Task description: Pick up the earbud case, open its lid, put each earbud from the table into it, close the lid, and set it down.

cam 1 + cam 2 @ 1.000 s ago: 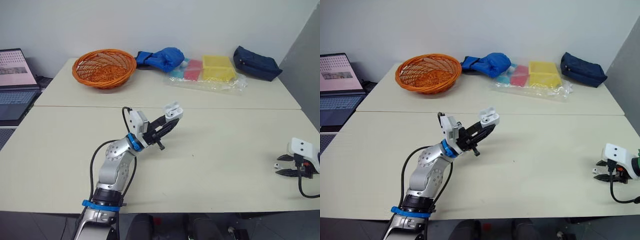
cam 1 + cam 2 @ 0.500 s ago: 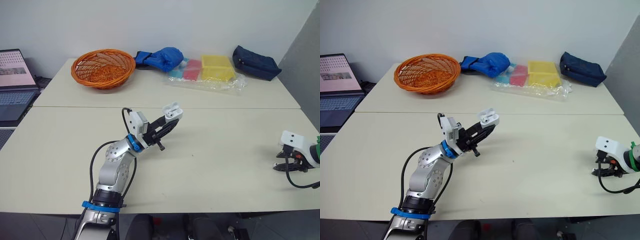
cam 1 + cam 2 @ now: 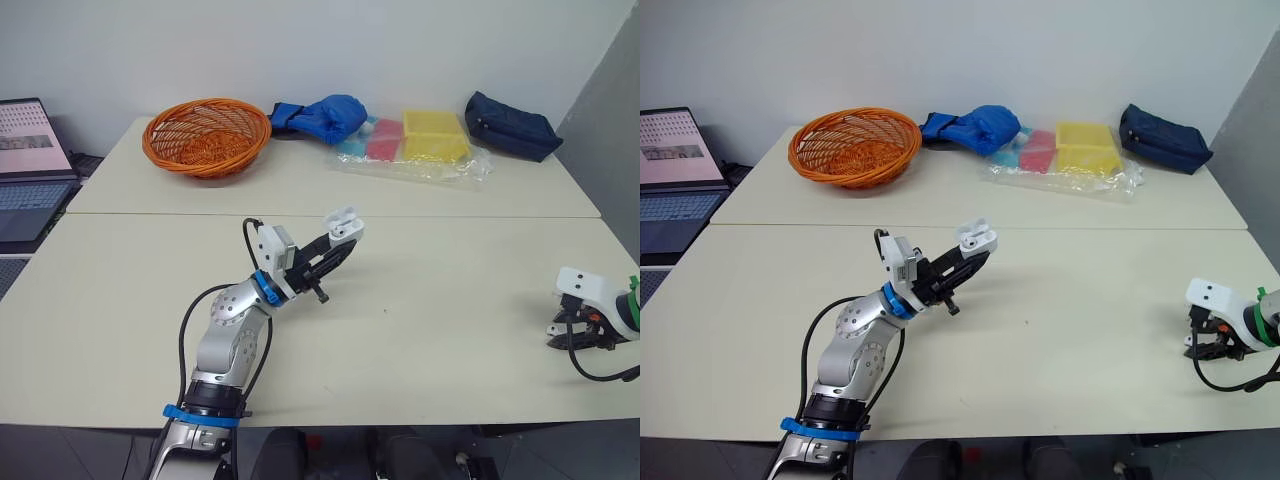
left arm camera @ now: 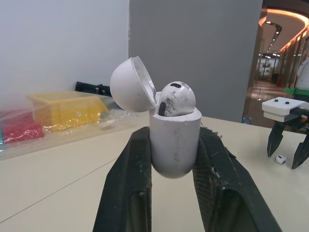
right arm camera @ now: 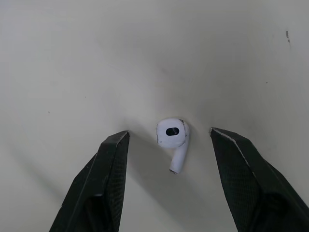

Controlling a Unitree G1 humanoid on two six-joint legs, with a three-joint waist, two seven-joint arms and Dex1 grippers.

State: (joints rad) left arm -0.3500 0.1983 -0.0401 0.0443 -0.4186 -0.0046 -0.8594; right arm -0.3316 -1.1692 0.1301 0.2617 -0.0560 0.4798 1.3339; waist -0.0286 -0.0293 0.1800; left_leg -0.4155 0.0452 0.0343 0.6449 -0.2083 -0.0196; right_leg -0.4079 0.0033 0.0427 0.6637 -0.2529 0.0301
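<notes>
My left gripper (image 3: 337, 246) clamps the earbud case (image 4: 175, 142) above the table (image 3: 450, 290), lid (image 4: 130, 84) tipped open with one earbud (image 4: 176, 99) seated inside, while far right my right gripper (image 3: 572, 330) stands spread around the second earbud (image 5: 172, 135) lying on that table, fingers clear of it.

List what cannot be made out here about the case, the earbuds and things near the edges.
Second slot of the earbud case: in the left wrist view the seated earbud hides it; full or empty, I cannot tell.
Lower sides of the case: covered by the fingers of the left gripper.
Loose earbud: too small in the eye views, under the right gripper.
Laptop: cut off by the eye views' left edge.
</notes>
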